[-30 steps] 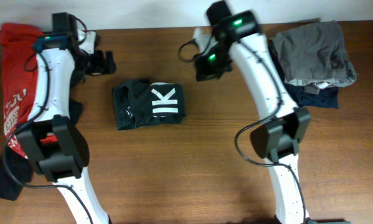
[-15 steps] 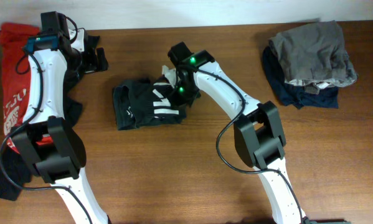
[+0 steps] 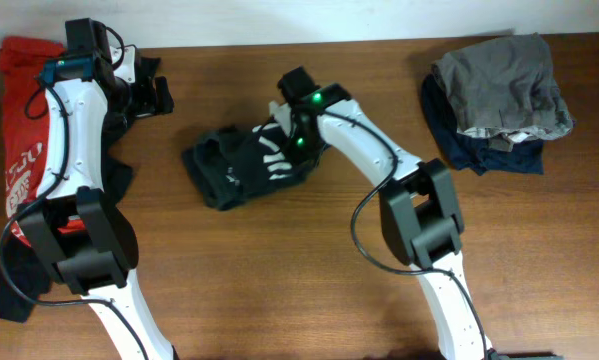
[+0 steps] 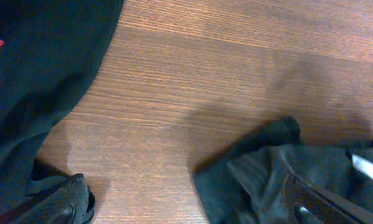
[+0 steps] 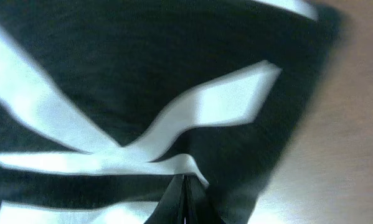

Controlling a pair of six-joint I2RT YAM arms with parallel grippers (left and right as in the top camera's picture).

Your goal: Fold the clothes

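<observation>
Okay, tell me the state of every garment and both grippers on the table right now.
black T-shirt: folded, bunched, pinched at its lettered side.
right gripper: shut on the black T-shirt.
left gripper: open, holding nothing.
red garment: spread out, unfolded.
grey garment: folded, stacked on navy garment.
</observation>
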